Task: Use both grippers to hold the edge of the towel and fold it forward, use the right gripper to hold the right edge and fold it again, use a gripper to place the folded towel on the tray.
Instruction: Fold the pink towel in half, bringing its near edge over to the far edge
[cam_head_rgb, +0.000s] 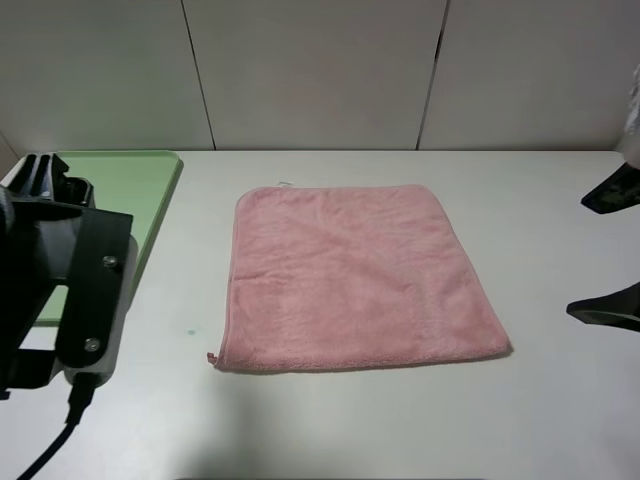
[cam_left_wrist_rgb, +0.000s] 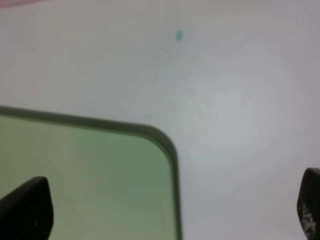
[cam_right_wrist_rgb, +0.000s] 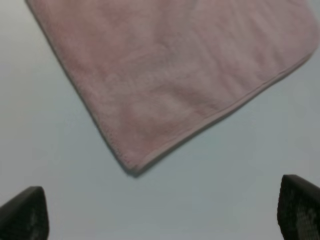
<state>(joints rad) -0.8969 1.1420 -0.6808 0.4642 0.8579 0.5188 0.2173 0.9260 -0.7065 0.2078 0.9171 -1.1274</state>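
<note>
The pink towel (cam_head_rgb: 355, 275) lies spread flat in the middle of the white table, with its near hem (cam_head_rgb: 360, 362) facing the front. At the far left sits the pale green tray (cam_head_rgb: 150, 190), partly hidden by my left arm (cam_head_rgb: 70, 270). My left gripper (cam_left_wrist_rgb: 167, 212) hangs open above the tray's rounded corner (cam_left_wrist_rgb: 165, 142), holding nothing. My right gripper (cam_head_rgb: 608, 250) stands open at the right edge of the table, apart from the towel. In the right wrist view a towel corner (cam_right_wrist_rgb: 132, 170) lies ahead of that gripper's (cam_right_wrist_rgb: 160, 212) wide-apart fingers.
A small green speck (cam_head_rgb: 190, 331) marks the table between tray and towel. White wall panels (cam_head_rgb: 320, 70) close off the back. Bare tabletop (cam_head_rgb: 560, 400) lies to the right of and in front of the towel.
</note>
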